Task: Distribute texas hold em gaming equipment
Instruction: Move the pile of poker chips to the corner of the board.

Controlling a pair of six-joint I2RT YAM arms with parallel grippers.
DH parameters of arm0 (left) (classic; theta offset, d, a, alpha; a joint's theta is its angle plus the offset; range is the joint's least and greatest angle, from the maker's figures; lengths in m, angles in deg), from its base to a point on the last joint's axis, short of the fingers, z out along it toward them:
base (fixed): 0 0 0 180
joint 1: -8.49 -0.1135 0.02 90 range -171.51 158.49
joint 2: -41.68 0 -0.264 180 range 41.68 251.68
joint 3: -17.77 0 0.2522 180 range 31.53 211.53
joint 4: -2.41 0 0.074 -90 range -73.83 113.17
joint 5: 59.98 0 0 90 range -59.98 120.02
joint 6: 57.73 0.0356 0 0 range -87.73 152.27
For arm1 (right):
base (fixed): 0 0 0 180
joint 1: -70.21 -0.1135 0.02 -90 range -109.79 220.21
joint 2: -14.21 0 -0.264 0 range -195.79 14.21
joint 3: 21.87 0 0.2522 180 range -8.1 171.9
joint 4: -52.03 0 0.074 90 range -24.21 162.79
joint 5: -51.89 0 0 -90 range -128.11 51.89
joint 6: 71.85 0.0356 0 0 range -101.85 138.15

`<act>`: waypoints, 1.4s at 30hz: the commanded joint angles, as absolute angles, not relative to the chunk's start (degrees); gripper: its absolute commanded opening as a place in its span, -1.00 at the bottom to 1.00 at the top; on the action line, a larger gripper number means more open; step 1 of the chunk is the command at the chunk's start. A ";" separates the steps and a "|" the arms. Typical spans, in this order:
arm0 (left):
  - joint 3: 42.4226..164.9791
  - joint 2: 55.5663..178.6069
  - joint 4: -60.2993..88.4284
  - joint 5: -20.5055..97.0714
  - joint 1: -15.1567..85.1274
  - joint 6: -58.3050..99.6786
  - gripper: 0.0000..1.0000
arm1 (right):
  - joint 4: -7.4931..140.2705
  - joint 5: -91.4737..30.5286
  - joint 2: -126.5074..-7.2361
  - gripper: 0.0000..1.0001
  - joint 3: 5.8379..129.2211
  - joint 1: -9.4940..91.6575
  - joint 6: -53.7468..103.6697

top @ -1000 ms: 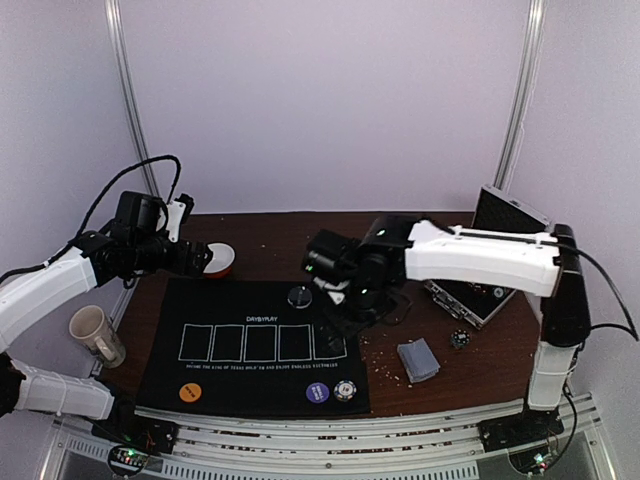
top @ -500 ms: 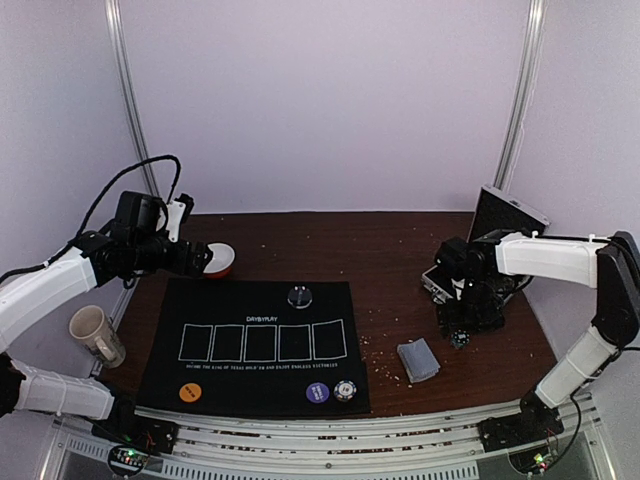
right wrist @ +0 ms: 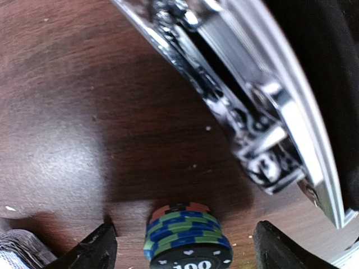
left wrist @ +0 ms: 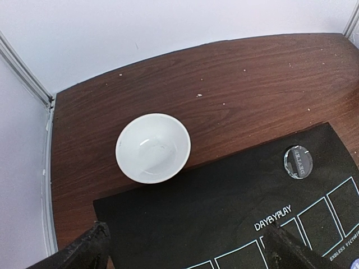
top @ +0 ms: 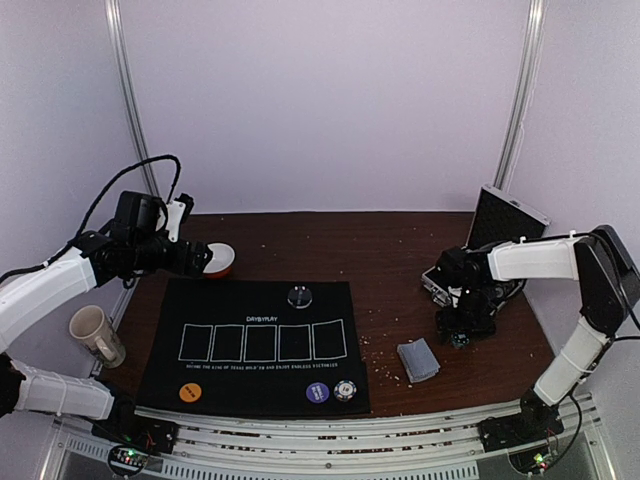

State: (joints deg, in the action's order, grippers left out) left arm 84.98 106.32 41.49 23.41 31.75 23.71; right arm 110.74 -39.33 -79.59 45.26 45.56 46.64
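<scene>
Brown bench [top: 330,240]: chip stack [right wrist: 188,238] beside metal case [right wrist: 252,112].
Left end effector [left wrist: 188,246]: wide open, empty.
Right end effector [right wrist: 188,246]: open, straddling chip stack.

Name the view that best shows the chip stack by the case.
Right wrist: the chip stack sits close up, coloured edges clear. Top external shows only a dark speck by the right gripper; left wrist misses it.

left end effector [left wrist: 185,252]: aloft, jaws spread wide | right end effector [right wrist: 185,246]: low, jaws apart
</scene>
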 commanded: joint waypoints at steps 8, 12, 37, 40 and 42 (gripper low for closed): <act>85.47 105.66 39.28 23.10 31.92 24.54 0.97 | 107.08 -34.32 -81.18 0.33 39.97 47.29 44.74; 85.58 105.66 39.33 23.03 31.95 24.68 0.97 | 107.56 -33.90 -81.19 0.23 38.66 47.27 45.04; 86.08 105.96 39.38 22.76 31.94 24.81 0.97 | 106.69 -35.08 -86.08 -0.89 45.76 44.95 45.21; 85.98 105.44 39.56 22.19 31.94 24.94 0.96 | 106.45 -34.03 -89.69 -0.89 50.13 41.76 45.53; 85.70 105.11 39.57 21.88 31.94 25.05 0.96 | 106.87 -33.61 -92.23 -0.89 53.75 39.50 45.65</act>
